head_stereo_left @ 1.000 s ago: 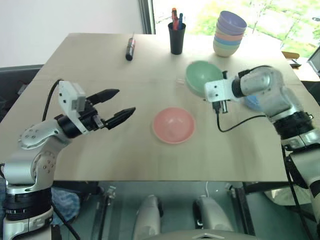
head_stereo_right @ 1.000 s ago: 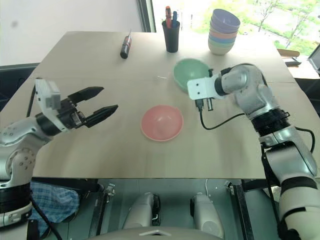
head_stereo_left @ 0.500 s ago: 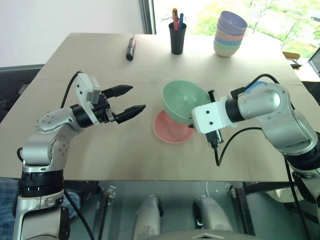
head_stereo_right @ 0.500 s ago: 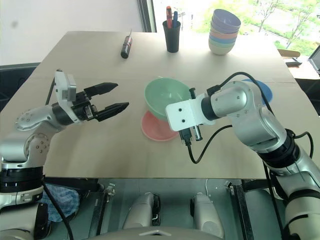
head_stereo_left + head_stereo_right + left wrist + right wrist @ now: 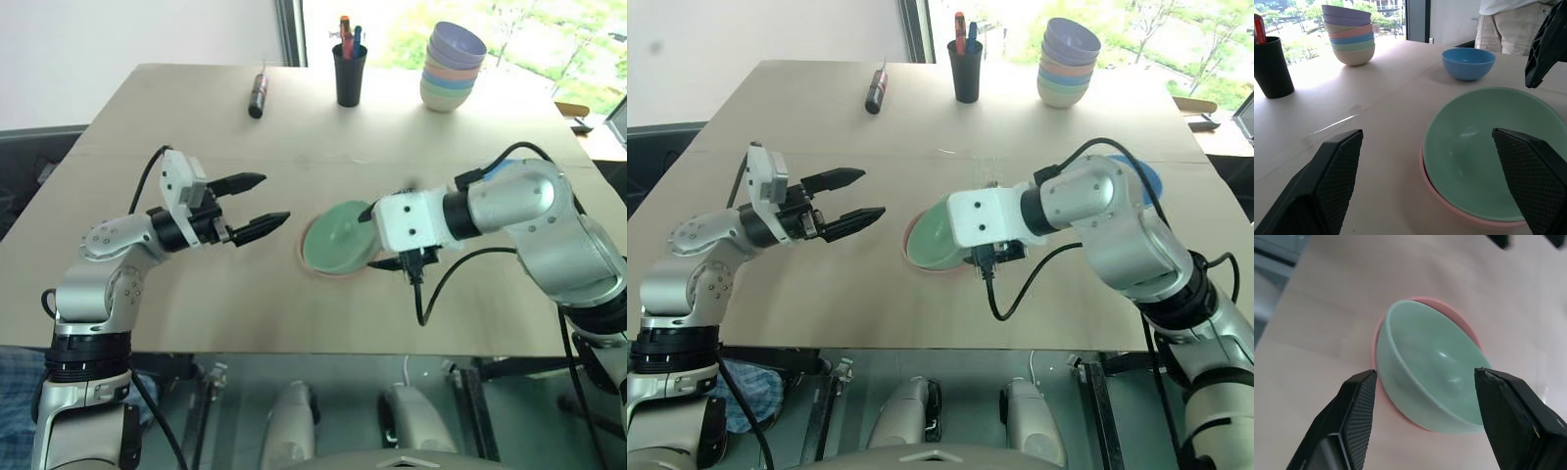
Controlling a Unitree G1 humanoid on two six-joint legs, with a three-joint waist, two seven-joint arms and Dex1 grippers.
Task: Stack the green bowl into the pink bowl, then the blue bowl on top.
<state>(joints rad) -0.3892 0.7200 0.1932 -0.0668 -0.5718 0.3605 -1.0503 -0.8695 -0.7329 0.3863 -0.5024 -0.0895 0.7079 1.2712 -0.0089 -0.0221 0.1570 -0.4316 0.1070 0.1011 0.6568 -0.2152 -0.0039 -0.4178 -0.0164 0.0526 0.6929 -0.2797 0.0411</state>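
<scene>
Green bowl (image 5: pixel 338 238) sits tilted in pink bowl (image 5: pixel 1469 215) at frame centre, right end effector (image 5: pixel 1422 418) spread wide above it holding nothing, left end effector (image 5: pixel 257 203) wide and empty at left; next likely fetching blue bowl (image 5: pixel 1468 62) on the counter (image 5: pixel 196 284) behind the right arm.

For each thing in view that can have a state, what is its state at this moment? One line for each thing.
green bowl: tilted, resting in the pink bowl, no fingers touching it.
pink bowl: on the table, holding the green bowl.
blue bowl: upright, alone on the table, not yet stacked.
left gripper: open, holding nothing.
right gripper: open, fingers either side of the green bowl.
pile of pastel bowls: stacked.
black cup: upright, pens inside.
</scene>
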